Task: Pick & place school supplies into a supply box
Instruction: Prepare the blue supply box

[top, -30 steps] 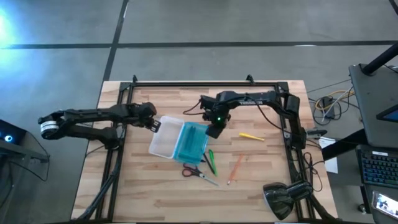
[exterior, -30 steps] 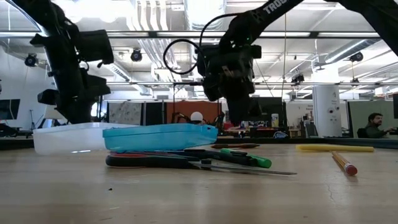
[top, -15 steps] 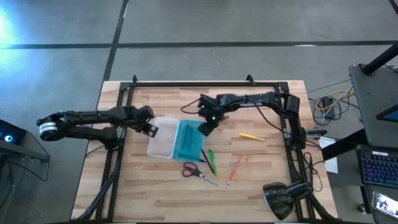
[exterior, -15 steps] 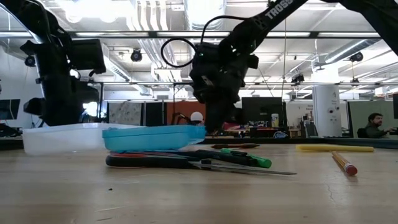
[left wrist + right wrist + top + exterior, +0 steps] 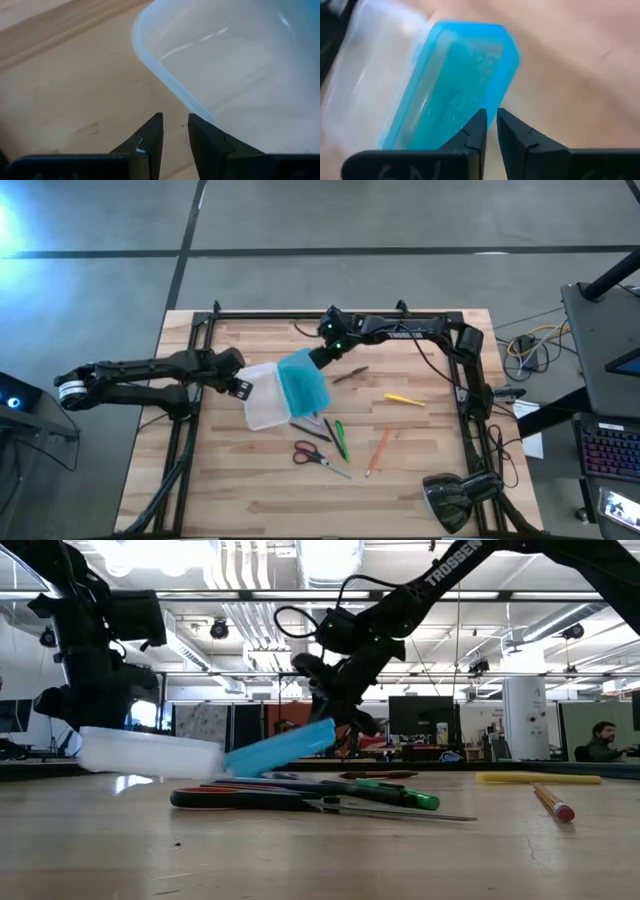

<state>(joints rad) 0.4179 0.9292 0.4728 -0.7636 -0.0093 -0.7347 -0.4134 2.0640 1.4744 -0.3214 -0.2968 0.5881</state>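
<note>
The supply box (image 5: 285, 392) lies mid-table: its translucent tray (image 5: 262, 400) is on the left and its turquoise lid (image 5: 303, 383) on the right, the lid tipped up in the low view (image 5: 285, 747). My right gripper (image 5: 321, 357) is at the lid's far right corner, fingers nearly together. My left gripper (image 5: 243, 387) is partly open beside the tray's left rim (image 5: 170, 95). Red-handled scissors (image 5: 310, 454), a green marker (image 5: 341, 440), an orange pencil (image 5: 378, 450), a yellow stick (image 5: 404, 398) and a dark pen (image 5: 350, 375) lie flat on the table. Dark pens (image 5: 308, 422) stick out from under the box. My right gripper is shut on the lid's far right edge (image 5: 505, 102), coming slanting from the far right; its own fingers hide the exact place of contact. That end of the lid (image 5: 325, 730) is raised, and the hinge side stays low. My left gripper is close to the tray's rim (image 5: 207, 114); I cannot tell whether it touches.
A black metal frame (image 5: 330, 314) runs around the tabletop. A lamp head (image 5: 450, 498) sits at the near right corner. Bare wood shows near the near edge (image 5: 250, 490). A person (image 5: 600, 740) sits in the room far behind the table.
My right gripper has moved toward the far edge and a little left, taking the lid's end with it. The lid has tipped up from flat and the whole box has turned a little. A dark pen to the right of the box has come into view.
</note>
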